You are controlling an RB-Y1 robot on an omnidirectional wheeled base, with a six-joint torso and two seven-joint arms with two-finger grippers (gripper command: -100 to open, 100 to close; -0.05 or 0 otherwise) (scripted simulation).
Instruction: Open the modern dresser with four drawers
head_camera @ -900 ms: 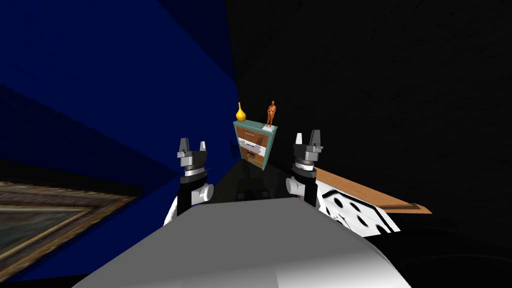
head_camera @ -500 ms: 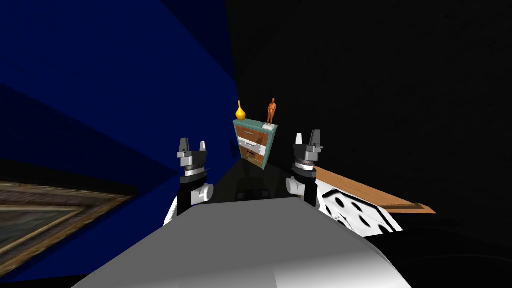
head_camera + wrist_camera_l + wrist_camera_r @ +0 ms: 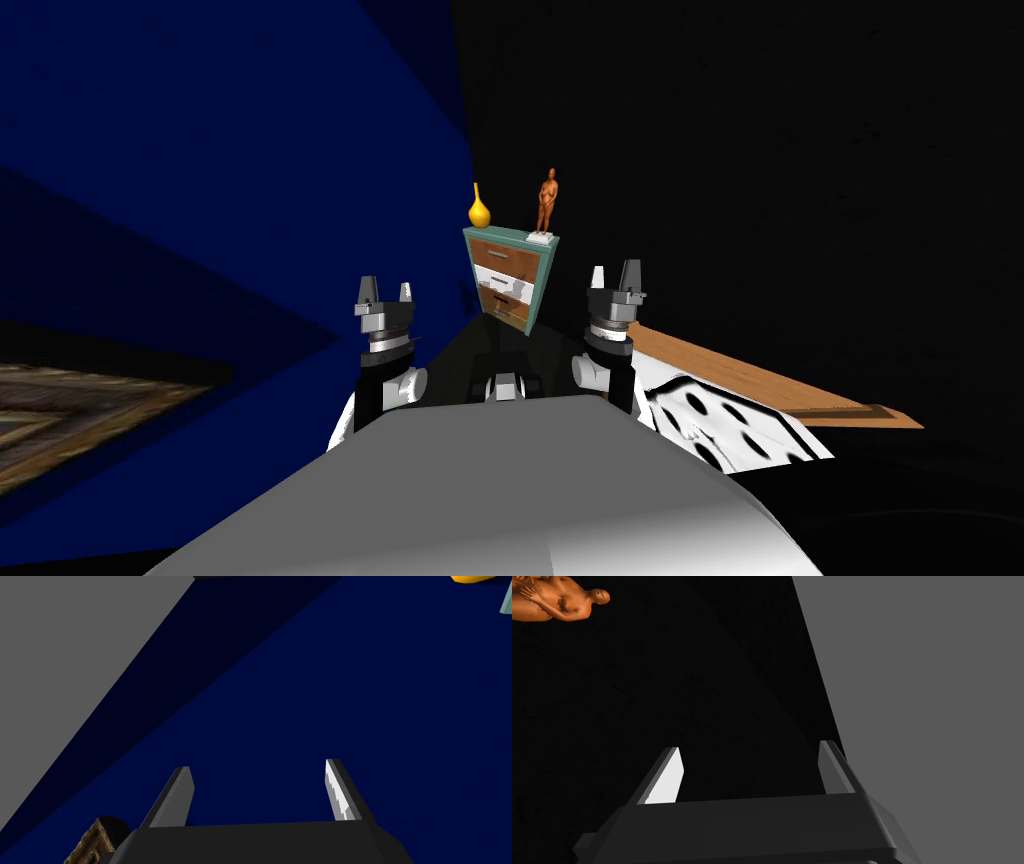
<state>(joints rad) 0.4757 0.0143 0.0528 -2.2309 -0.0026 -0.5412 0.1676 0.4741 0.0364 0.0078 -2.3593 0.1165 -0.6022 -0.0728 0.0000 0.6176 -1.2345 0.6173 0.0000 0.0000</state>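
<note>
The dresser (image 3: 510,280) stands far ahead in the corner between a blue wall and a black wall, with a teal frame and brown and white drawer fronts. On its top are a yellow vase (image 3: 479,210) and an orange figurine (image 3: 547,200). My left gripper (image 3: 387,290) and right gripper (image 3: 615,272) are raised side by side, well short of the dresser. The left gripper (image 3: 257,766) is open with nothing between its fingers, and so is the right gripper (image 3: 749,746). The right wrist view catches the figurine (image 3: 557,601) far beyond the fingers.
A framed picture (image 3: 60,420) lies along the blue wall at my left. At my right are a long brown wooden board (image 3: 760,385) and a white piece with black spots (image 3: 730,430). Dark floor runs between me and the dresser.
The whole head view has shifted: the dresser sits a little higher and larger, and the picture frame has slid off to the left, so I have moved. Both grippers hold their pose.
</note>
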